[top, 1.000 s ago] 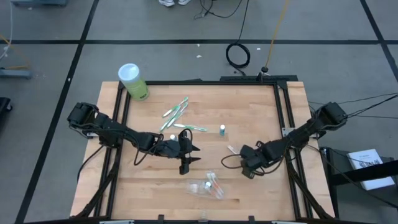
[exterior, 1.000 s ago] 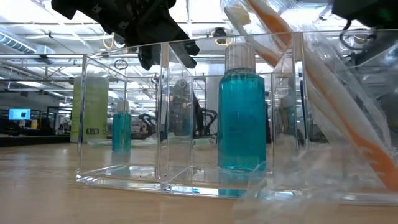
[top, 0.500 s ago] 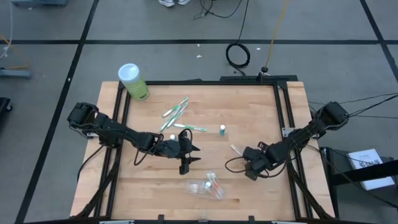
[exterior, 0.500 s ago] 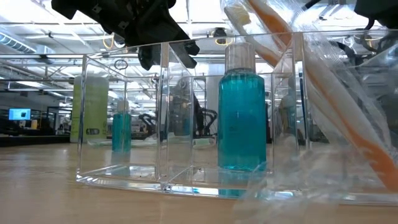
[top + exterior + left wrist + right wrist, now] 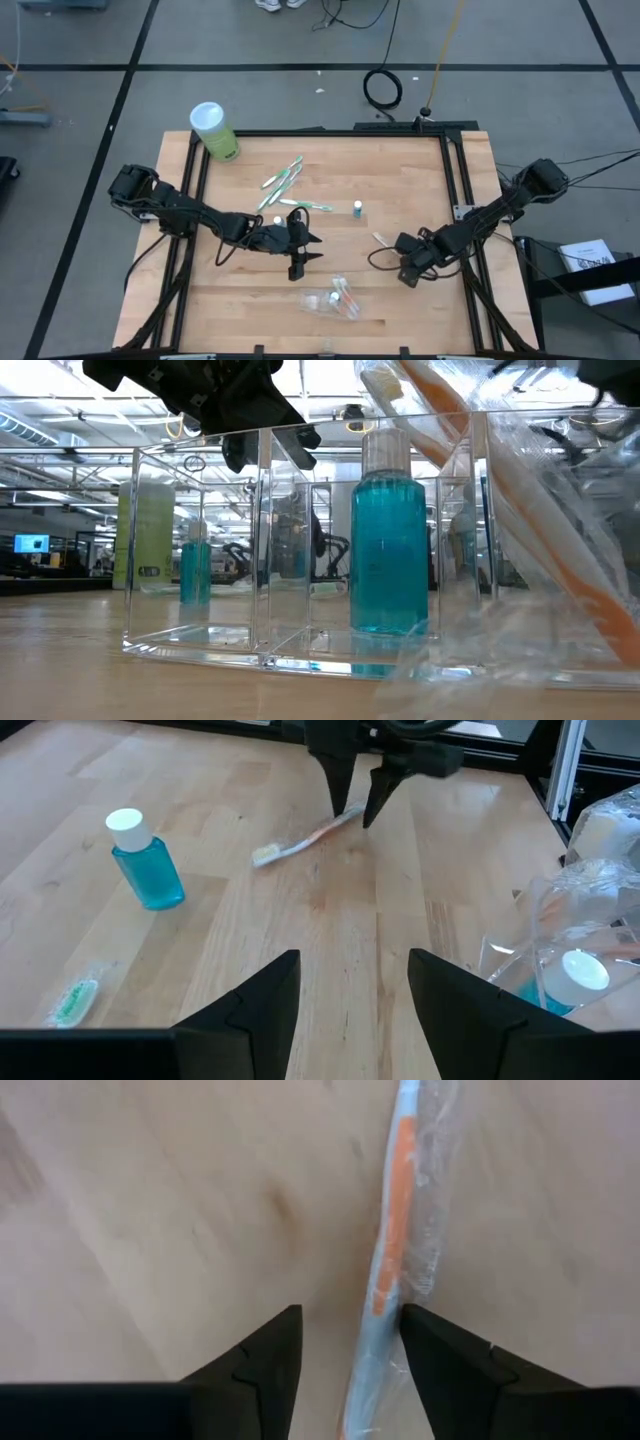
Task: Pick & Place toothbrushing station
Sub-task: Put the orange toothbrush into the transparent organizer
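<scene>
A wrapped orange-white toothbrush (image 5: 380, 241) lies flat on the table. My right gripper (image 5: 400, 251) is open, with its fingers pointing down on either side of the brush's handle end (image 5: 347, 816). In the right wrist view the brush (image 5: 398, 1230) runs close along one finger (image 5: 440, 1355). My left gripper (image 5: 310, 250) is open and empty at mid-table. A blue white-capped tube (image 5: 357, 208) stands upright. Green-white toothbrushes (image 5: 284, 179) lie flat at the far side. A clear box (image 5: 334, 300) near the front edge holds a blue tube (image 5: 388, 540), and a clear pouch by it holds toothbrushes. My right gripper stands over the wrapped toothbrush's handle end (image 5: 385, 1335), fingers pointing down and set across it. The brush lies flat on the table beside one finger. I cannot tell whether that finger touches it.
A green bottle with a white cap (image 5: 214, 131) stands at the far left corner. A clear box with compartments (image 5: 260, 560) stands near the front edge by the pouch. Black rails (image 5: 452, 180) line the table's left and right sides. Bare wood lies between the grippers.
My right gripper has shifted a little toward the table's right edge, staying over the orange-white toothbrush, which has shifted slightly that way too. My left gripper has kept still.
</scene>
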